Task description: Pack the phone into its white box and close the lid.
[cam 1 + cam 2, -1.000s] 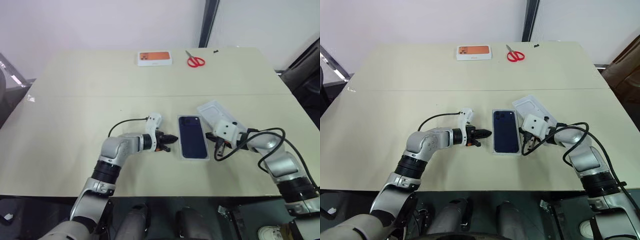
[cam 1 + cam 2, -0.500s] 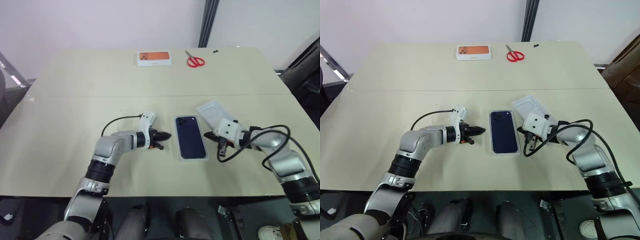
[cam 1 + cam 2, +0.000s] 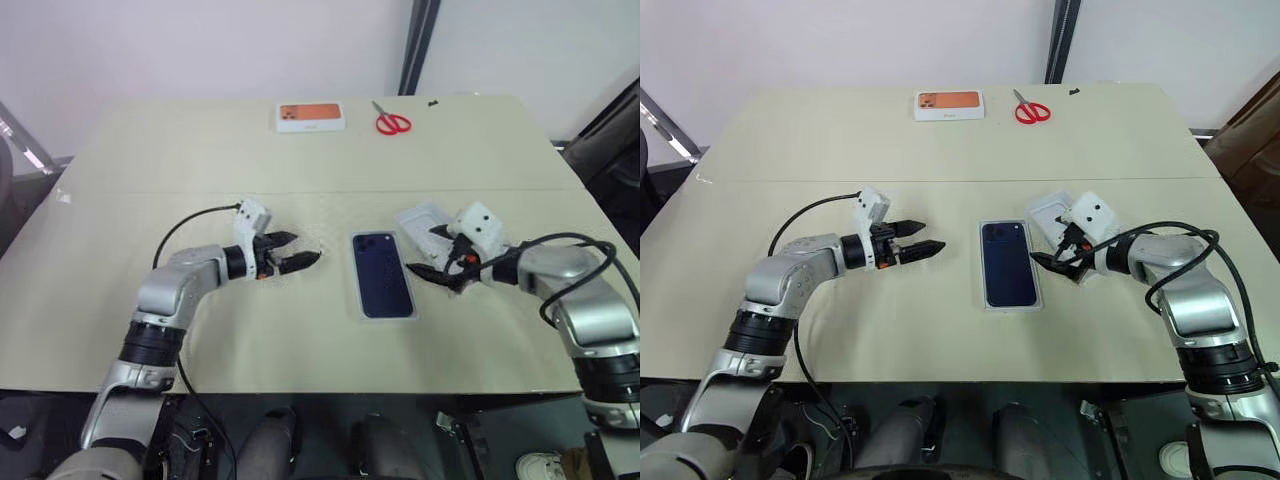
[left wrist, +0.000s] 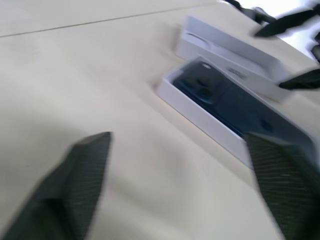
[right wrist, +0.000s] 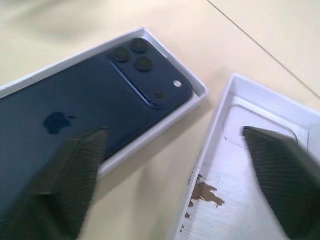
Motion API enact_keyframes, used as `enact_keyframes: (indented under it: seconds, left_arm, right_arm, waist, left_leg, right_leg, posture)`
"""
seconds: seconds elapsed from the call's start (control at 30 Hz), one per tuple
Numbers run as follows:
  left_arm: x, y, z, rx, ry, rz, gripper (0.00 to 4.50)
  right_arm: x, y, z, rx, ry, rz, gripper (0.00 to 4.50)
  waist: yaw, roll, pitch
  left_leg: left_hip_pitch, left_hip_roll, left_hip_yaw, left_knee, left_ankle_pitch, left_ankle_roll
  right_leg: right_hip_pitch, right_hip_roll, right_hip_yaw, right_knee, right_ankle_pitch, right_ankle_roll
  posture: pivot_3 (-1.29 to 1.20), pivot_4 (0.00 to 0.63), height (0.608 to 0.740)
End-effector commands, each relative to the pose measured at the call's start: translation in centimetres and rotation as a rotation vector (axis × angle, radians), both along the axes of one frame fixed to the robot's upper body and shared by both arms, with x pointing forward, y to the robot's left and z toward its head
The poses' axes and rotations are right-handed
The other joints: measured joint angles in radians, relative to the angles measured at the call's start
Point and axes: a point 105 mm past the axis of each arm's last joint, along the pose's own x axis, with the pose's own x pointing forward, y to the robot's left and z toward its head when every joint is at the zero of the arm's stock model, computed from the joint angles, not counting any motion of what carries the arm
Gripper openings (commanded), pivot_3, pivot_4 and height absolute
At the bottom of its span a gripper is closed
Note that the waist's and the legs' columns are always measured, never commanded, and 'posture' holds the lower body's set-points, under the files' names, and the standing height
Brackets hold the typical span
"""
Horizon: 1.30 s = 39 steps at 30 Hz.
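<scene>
The shallow white cardboard lid (image 3: 1055,213) lies open side up just beyond the right gripper (image 3: 1060,262), angled on the beige table (image 3: 940,150); that arm is nearer it. The dark navy slim phone (image 3: 1007,263) sits back-up in the low-walled white box (image 3: 1010,303), lengthwise away from the robot. Both grippers gape wide, empty; the left gripper (image 3: 915,237) hangs well off

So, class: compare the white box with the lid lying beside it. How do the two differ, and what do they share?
The white box holds the dark blue phone; the lid holds no phone and lies open side up. The white box lies square to the table's near edge; the lid lies at an angle. The lid's inner face has brown scuffs; the white box's floor is hidden.

Shared: both are shallow white rectangles resting on the table.
</scene>
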Motion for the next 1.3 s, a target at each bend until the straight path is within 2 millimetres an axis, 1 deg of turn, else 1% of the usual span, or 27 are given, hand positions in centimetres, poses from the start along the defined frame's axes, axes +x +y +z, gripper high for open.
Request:
enact_keyframes:
  seconds: [0.03,0.13,0.2,0.27,0.33,0.4,0.47,0.5,0.63,0.7,0.77,0.8,0.83,0.9,0.97,1.1,1.3]
  left_arm:
    - [-1.8,-0.3,2.5,-0.044,-0.126,-0.145,4.43]
    - [-3.2,0.2,3.2,-0.034,-0.243,-0.223,4.43]
    - [-3.8,0.7,2.9,-0.023,-0.262,-0.253,4.43]
    - [-4.6,1.4,2.6,-0.018,-0.284,-0.276,4.43]
    - [-5.3,2.0,2.1,0.001,-0.301,-0.286,4.43]
    - [-5.9,2.6,1.6,0.014,-0.292,-0.289,4.43]
    - [-6.3,3.2,1.3,0.013,-0.288,-0.272,4.43]
    - [-6.4,3.4,1.2,0.013,-0.296,-0.26,4.43]
    - [-6.5,3.8,1.3,0.003,-0.324,-0.214,4.43]
    - [-6.4,3.6,1.6,-0.019,-0.338,-0.2,4.43]
    - [-6.3,3.6,1.7,-0.02,-0.346,-0.2,4.43]
    - [-6.3,3.6,1.7,-0.017,-0.343,-0.201,4.43]
    - [-6.3,3.6,1.5,-0.006,-0.343,-0.205,4.43]
    - [-6.3,3.7,1.3,0.007,-0.343,-0.208,4.43]
    - [-6.4,3.6,1.1,0.013,-0.34,-0.22,4.43]
    - [-6.5,3.2,0.7,0.028,-0.359,-0.239,4.43]
    - [-7.2,2.9,0.5,0.019,-0.374,-0.278,4.43]
  right_arm:
    - [0.3,0.0,1.1,0.024,0.034,-0.059,4.49]
    - [-0.2,0.5,1.0,0.051,0.099,-0.067,4.49]
    - [-0.4,0.2,0.9,0.039,0.128,-0.104,4.49]
    - [-1.0,-0.1,0.8,0.039,0.154,-0.123,4.49]
    - [-1.5,-0.5,0.8,0.017,0.132,-0.14,4.49]
    - [-2.5,-0.5,0.9,0.038,0.123,-0.147,4.49]
    - [-3.4,-0.8,1.0,0.025,0.076,-0.162,4.49]
    - [-3.8,-0.9,1.0,0.025,0.059,-0.174,4.49]
    - [-5.0,-1.0,2.4,0.084,-0.078,-0.202,4.49]
    - [-6.2,-1.3,2.1,0.029,-0.153,-0.191,4.49]
    - [-7.5,-2.0,0.8,0.057,-0.117,-0.199,4.49]
    - [-7.8,-2.4,0.4,0.057,-0.103,-0.223,4.49]
    - [-8.0,-2.6,0.5,0.059,-0.104,-0.232,4.49]
    - [-7.9,-2.2,0.9,0.077,-0.098,-0.221,4.49]
    - [-7.5,-2.3,1.1,0.046,-0.087,-0.228,4.49]
    - [-5.3,-2.8,1.7,-0.034,-0.076,-0.241,4.49]
    - [-4.2,-1.7,1.3,0.015,0.048,-0.244,4.49]
  waist:
    - [-0.002,0.0,0.0]
    - [-0.002,0.0,0.0]
    - [-0.002,0.0,0.0]
    - [-0.002,0.0,0.0]
    - [-0.002,0.0,0.0]
    - [0.001,0.001,0.0]
    - [0.001,0.001,0.0]
    - [0.002,0.001,0.0]
    - [0.001,0.001,0.0]
    - [0.004,0.001,0.0]
    - [0.005,0.001,0.0]
    - [0.002,0.001,0.0]
    - [0.001,0.001,0.0]
    - [-0.009,0.002,0.0]
    - [-0.018,0.003,-0.001]
    - [-0.025,0.003,-0.001]
    - [-0.019,0.003,-0.001]
  left_leg:
    - [0.0,0.0,0.0,0.0,0.0,0.0]
    - [0.0,0.0,0.0,-0.001,0.0,0.0]
    - [0.0,0.0,0.0,-0.001,0.0,0.0]
    - [0.0,0.0,0.0,-0.001,-0.001,0.002]
    - [0.0,0.0,0.0,-0.001,-0.003,0.004]
    - [0.0,0.0,0.0,-0.002,-0.003,0.006]
    - [0.0,0.0,0.0,-0.002,-0.004,0.007]
    - [0.0,0.0,0.0,-0.001,-0.004,0.007]
    - [0.0,0.0,0.0,-0.001,-0.004,0.008]
    - [0.0,0.0,0.0,-0.001,-0.004,0.008]
    - [0.0,0.0,0.0,-0.001,-0.005,0.008]
    - [0.0,0.0,0.0,-0.001,-0.005,0.008]
    - [0.0,0.0,0.0,-0.001,-0.005,0.008]
    - [0.001,0.0,0.001,0.0,-0.005,0.009]
    - [0.002,0.001,0.001,-0.001,-0.005,0.009]
    - [0.002,0.001,0.001,-0.002,-0.005,0.009]
    - [0.001,0.001,0.0,-0.002,-0.005,0.009]
  right_leg:
    - [0.0,0.0,0.0,0.0,0.0,0.0]
    - [0.0,0.0,0.0,0.0,0.0,0.0]
    - [-0.001,0.0,0.0,0.0,0.0,0.0]
    - [-0.001,0.0,0.0,0.0,0.0,0.0]
    - [-0.001,0.0,0.0,0.0,0.0,0.0]
    - [-0.001,0.0,0.0,-0.001,0.0,0.0]
    - [-0.001,-0.001,0.0,-0.001,0.0,0.0]
    - [0.0,-0.001,0.0,-0.001,0.0,0.0]
    - [0.0,-0.001,0.0,-0.001,0.0,0.0]
    - [0.0,-0.001,0.0,-0.001,0.0,0.0]
    - [0.001,-0.001,-0.001,-0.001,0.0,0.0]
    - [0.001,-0.001,-0.001,-0.002,0.0,0.0]
    - [0.001,-0.001,0.0,-0.002,0.0,0.0]
    - [0.001,-0.001,0.001,0.0,0.0,0.0]
    - [0.002,0.0,0.001,0.0,0.0,0.0]
    - [0.001,0.0,0.001,0.0,0.0,0.0]
    - [0.001,0.0,0.0,-0.001,0.0,0.0]
  posture:
    - [0.0,0.15,0.734]
    - [0.0,0.15,0.734]
    - [0.0,0.15,0.734]
    - [0.0,0.15,0.734]
    - [0.0,0.15,0.734]
    - [0.0,0.15,0.734]
    - [0.0,0.15,0.734]
    - [0.0,0.15,0.734]
    - [0.0,0.15,0.734]
    - [0.0,0.15,0.734]
    - [0.0,0.15,0.734]
    - [0.0,0.15,0.734]
    - [0.0,0.15,0.734]
    - [0.0,0.15,0.734]
    - [0.0,0.15,0.734]
    - [0.0,0.15,0.734]
    - [0.0,0.15,0.734]
